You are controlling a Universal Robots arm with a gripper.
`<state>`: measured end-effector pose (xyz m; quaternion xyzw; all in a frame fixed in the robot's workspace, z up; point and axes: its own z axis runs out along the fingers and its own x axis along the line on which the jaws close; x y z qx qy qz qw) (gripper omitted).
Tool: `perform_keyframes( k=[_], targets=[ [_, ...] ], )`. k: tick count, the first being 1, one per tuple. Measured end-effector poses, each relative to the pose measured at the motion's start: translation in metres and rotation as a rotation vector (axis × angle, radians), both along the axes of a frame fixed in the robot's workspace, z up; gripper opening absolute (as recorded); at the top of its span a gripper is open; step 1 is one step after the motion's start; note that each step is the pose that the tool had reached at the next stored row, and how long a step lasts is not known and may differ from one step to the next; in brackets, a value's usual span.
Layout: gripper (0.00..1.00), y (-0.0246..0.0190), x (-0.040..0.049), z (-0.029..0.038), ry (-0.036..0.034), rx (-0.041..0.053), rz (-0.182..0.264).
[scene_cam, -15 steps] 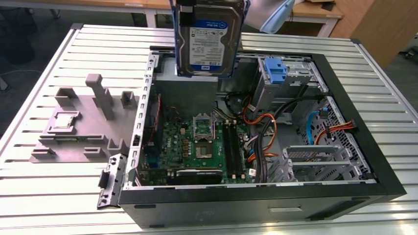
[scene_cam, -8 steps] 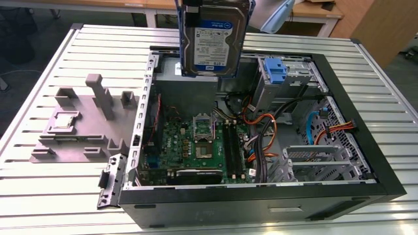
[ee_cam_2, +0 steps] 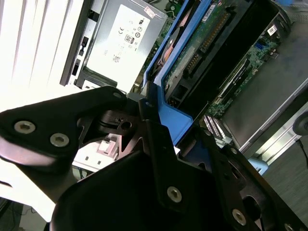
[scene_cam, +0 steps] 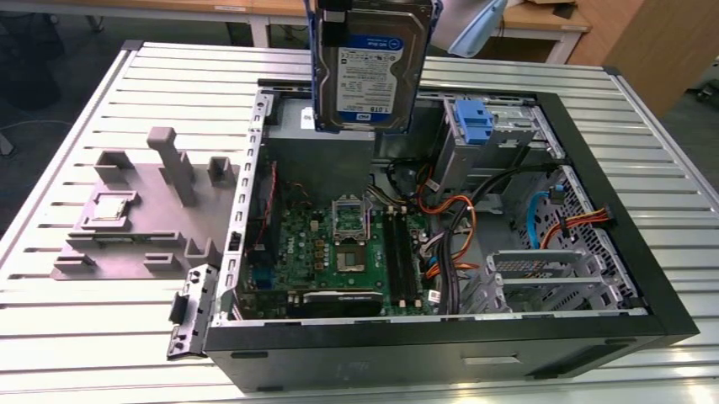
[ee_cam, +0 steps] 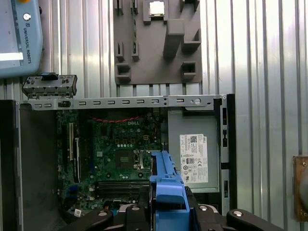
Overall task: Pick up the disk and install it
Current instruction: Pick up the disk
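- claw (ee_cam: pixel 167 211): jaws pressed onto the blue carrier edge of the disk (scene_cam: pixel 371 67), seen in both wrist views.
- disk: clear of everything, hanging on end straight below the claw, long axis vertical.
- it hangs over the far end of the open case (scene_cam: pixel 450 345), near the grey power supply (ee_cam: pixel 195 151).
- bare blue bracket (scene_cam: pixel 476 122) in the drive cage: lower, just to the exterior view's right of the disk.

Ribbed metal table (scene_cam: pixel 101 337), wooden desks (scene_cam: pixel 168 7) behind.

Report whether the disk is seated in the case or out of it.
Out. The disk hangs upright above the open case, clamped in the gripper.
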<state>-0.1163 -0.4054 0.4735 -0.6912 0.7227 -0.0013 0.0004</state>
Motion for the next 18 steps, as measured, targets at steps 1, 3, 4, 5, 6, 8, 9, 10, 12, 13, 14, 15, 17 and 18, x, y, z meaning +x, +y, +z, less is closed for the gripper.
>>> perform_keyframes(
  k=[1, 3, 4, 5, 6, 8, 9, 10, 12, 13, 14, 15, 17, 18],
  targets=[
    [0.37, -0.0002, 0.0, 0.0, 0.0, 0.0, 0.0],
    [0.37, -0.0007, 0.0, -0.0001, -0.0001, 0.0001, 0.0],
    [0.37, -0.001, 0.0, 0.0, 0.0, 0.0, 0.0],
    [0.37, -0.0013, 0.0, 0.0, 0.0, 0.0, 0.0],
    [0.37, -0.0015, 0.0, 0.0, 0.0, 0.0, 0.0],
    [0.37, -0.0021, 0.0001, 0.0, 0.0, 0.0, 0.0],
    [0.37, -0.0023, 0.0001, -0.0001, 0.0, 0.0, 0.0],
    [0.37, -0.0025, 0.0001, 0.0, 0.0, -0.0001, 0.0],
    [0.37, -0.0032, 0.0001, -0.0001, 0.0, 0.0, 0.0],
    [0.37, -0.0036, 0.0001, 0.0, 0.0001, -0.0001, 0.0],
    [0.37, -0.004, 0.0001, -0.0001, 0.0, 0.0, 0.0],
    [0.37, -0.0043, 0.0002, -0.0001, 0.0, 0.0, 0.0],
    [0.37, -0.0048, 0.0003, -0.0001, 0.0, 0.0, 0.0],
    [0.37, -0.0052, 0.0003, -0.0001, 0.0, 0.0, 0.0]
  ],
)
